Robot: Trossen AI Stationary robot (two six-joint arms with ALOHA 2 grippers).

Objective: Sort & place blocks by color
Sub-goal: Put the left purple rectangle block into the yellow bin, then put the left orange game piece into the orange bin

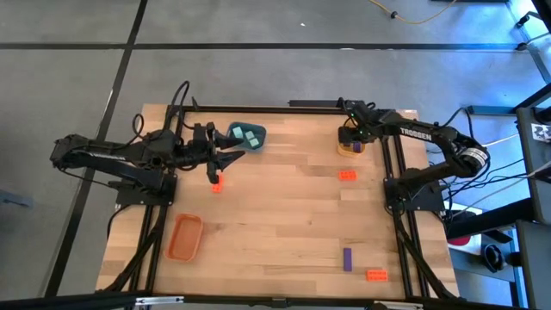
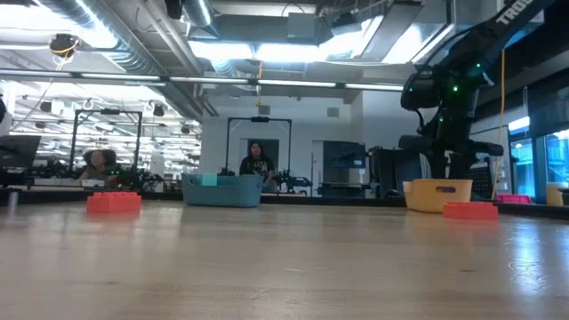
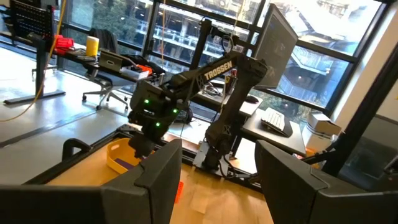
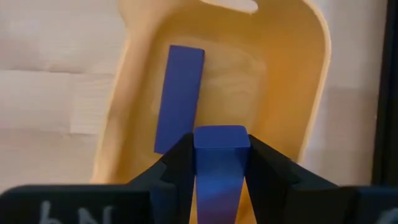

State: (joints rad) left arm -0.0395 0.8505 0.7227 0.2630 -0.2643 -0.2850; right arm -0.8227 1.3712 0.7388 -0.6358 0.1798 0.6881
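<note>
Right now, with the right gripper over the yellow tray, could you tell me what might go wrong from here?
1. The right gripper holds a purple block above the yellow tray, where another purple block already lies; the dropped one may land on it and tip.
2. The left gripper is part open, high above the table; swinging there is unlikely to nudge the blue tray or an orange block.

the high view looks straight down on the whole wooden table (image 1: 284, 215). the low view looks level across it. the right wrist view sits close above the yellow tray (image 4: 292, 93) below its claw; the left wrist view also sees that tray.
</note>
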